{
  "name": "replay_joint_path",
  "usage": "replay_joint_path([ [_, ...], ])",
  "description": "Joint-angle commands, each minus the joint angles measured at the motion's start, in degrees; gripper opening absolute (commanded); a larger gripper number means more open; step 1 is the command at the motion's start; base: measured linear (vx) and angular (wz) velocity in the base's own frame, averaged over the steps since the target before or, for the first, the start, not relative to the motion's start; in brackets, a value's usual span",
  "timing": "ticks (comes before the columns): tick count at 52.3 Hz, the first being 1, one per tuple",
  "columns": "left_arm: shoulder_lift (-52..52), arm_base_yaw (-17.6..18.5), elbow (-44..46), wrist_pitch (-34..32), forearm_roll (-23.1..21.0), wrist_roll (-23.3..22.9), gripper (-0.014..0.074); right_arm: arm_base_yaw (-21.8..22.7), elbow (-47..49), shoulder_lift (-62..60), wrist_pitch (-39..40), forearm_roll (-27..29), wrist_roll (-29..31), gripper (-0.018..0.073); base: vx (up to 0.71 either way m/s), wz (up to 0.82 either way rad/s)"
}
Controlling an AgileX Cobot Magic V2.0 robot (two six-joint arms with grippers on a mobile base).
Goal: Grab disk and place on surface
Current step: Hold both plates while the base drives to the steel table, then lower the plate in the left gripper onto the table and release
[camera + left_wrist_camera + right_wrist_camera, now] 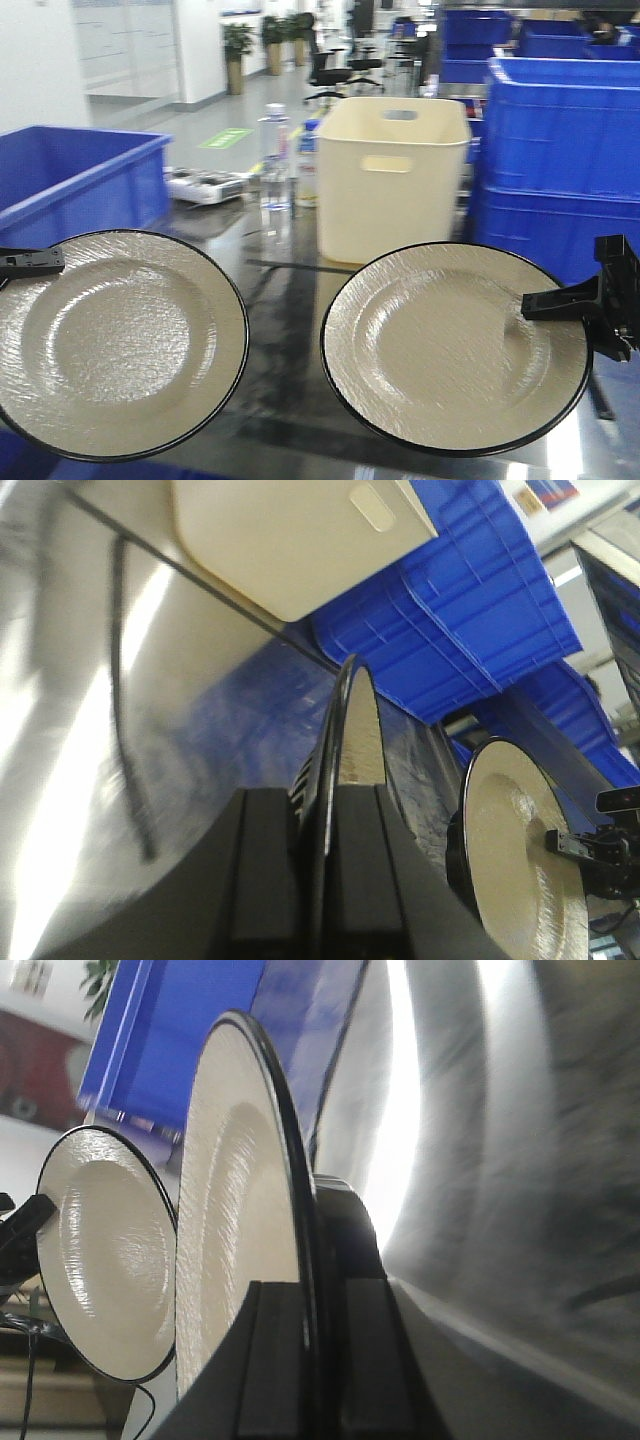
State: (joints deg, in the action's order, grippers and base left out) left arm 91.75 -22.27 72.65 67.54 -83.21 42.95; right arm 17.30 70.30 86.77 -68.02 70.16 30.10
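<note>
Cream, rough-textured round left disk (115, 340), black rim pinched by left gripper (52, 259), right disk (450, 345) pinched by right gripper (540, 302), both over glossy metal surface (285, 330) near edge, grip seen edge-on only in wrist views

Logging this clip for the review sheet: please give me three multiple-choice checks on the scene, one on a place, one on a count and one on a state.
1. Where does the cream bin stand?
A. on the floor
B. hanging from an arm
C. behind the gap between the left plate and the right plate

2. How many cream plates with black rims are in view?
A. one
B. two
C. four

3. What state are the plates in?
A. each clamped at its rim by an arm's jaws
B. stacked on each other
C. lying free with no jaws touching them

Answers:
1. C, the front view shows the bin rising behind the two plates.
2. B, the front view shows two side by side.
3. A, each wrist view shows a rim pinched between shut jaws.
</note>
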Motion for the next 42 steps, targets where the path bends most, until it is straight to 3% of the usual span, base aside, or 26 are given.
replay_joint_path([
  [1, -2.8, 0.0, 1.5, 3.1, -8.4, -1.1, -0.0008, 0.2, 1.7, -2.5, -1.0, 8.0, -0.2, -0.0009, 0.26, -0.62],
  [18, -2.8, 0.0, 1.5, 3.1, -8.4, -1.1, -0.0008, 0.2, 1.7, -2.5, -1.0, 8.0, -0.2, -0.0009, 0.22, -0.43],
  [42, -2.8, 0.0, 1.5, 3.1, -8.4, -1.1, -0.0008, 0.2, 1.7, -2.5, -1.1, 8.0, -0.2, -0.0009, 0.08, -0.1],
])
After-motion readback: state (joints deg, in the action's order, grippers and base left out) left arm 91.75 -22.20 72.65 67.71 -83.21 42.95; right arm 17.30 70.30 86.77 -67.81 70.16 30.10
